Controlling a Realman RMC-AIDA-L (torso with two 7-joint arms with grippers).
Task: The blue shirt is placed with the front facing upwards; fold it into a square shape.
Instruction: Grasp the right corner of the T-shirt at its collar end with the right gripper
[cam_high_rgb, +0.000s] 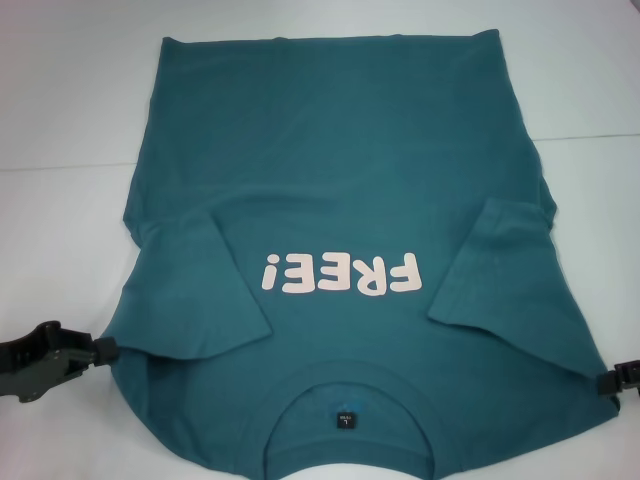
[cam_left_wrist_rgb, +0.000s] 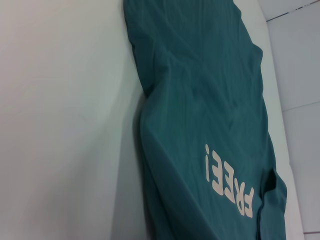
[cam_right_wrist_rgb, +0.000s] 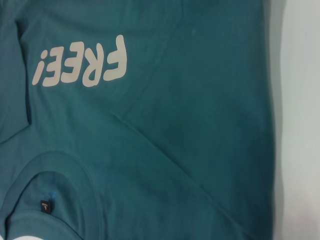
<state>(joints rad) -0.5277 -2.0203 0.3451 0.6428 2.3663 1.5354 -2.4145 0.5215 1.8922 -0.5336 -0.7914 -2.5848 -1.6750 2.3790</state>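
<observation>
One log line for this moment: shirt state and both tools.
blue shirt: flat, front up, both sleeves folded inward | left tool: at shirt's left shoulder edge | right tool: at right shoulder edge

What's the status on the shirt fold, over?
Left gripper and right gripper low at the shoulder edges. Dark teal-blue cotton T-shirt flat, front up, both sleeves folded inward. Nothing in the way.

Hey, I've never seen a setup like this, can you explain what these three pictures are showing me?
This is a two-armed robot. One picture looks down from its head; the other two come from cameras on its wrists. A large teal-blue cotton T-shirt with pale pink "FREE!" lettering lies front up on a white table, both sleeves folded inward and the collar nearest the robot. The black left gripper and right gripper sit at the shirt's shoulder edges. The left one holds the cloth; the right one is open and holds nothing.
</observation>
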